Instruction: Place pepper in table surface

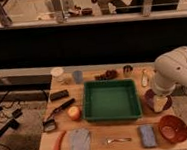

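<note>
Pepper (pixel 59 145): slim, orange-red, slightly curved. It lies flat on the table surface (pixel 103 131) at the near-left corner. The long axis runs near to far, with the far end leaning right. Just to its right is a folded grey cloth (pixel 80 143) of similar length; beyond that, an apple (pixel 74 112) and a green tray (pixel 111 100). Gripper (pixel 160 102): at the table's right side, above a dark plate (pixel 150 97), well apart from the pepper; cannot tell whether it is released or clenched.

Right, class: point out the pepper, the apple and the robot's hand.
pepper (pixel 58 145): camera view, middle of its body.
apple (pixel 74 112): camera view, its centre.
hand (pixel 159 96): camera view, its lower end, far right.
</note>
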Motion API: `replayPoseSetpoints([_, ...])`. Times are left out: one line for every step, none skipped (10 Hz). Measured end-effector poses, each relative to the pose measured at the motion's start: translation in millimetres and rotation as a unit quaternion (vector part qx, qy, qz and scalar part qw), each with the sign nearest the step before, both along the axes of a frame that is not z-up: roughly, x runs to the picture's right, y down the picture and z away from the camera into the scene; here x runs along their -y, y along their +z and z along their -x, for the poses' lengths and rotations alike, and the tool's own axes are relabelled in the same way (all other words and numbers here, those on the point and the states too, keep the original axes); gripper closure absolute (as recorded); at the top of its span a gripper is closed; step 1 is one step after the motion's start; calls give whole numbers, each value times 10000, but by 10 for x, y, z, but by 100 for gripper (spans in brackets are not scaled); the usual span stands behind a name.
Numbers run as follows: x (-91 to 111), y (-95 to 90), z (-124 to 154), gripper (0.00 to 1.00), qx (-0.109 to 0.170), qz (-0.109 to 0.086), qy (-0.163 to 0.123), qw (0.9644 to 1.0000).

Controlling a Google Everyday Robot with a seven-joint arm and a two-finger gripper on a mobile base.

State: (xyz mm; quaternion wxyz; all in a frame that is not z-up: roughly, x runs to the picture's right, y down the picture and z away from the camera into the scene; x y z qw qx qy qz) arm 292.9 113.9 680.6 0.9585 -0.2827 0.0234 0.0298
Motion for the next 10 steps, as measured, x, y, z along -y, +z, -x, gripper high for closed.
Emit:
replayPoseSetpoints([-1,-2,-6,20,-2,-2,4,10000])
replayPoseSetpoints([-8,-16,-2,20,62,4,-10,10000])
replayPoseSetpoints([-13,-43,6,20,318,-26,-22,9995])
replayPoseSetpoints([-16,-62,-14,20,524,-74,-1,9986])
replayPoseSetpoints([-2,-69,10,20,753,-115,-44,9971])
replayPoseSetpoints([6,-71,29,20,880,-136,-77,9960])
replayPoseSetpoints([6,-91,51,20,1109,-181,-139,9936])
replayPoseSetpoints([6,-115,81,20,1320,-239,-245,9907])
replayPoseSetpoints([1,-126,110,20,1448,-285,-340,9885])
replayPoseSetpoints([-4,-143,176,20,1654,-370,-514,9842])
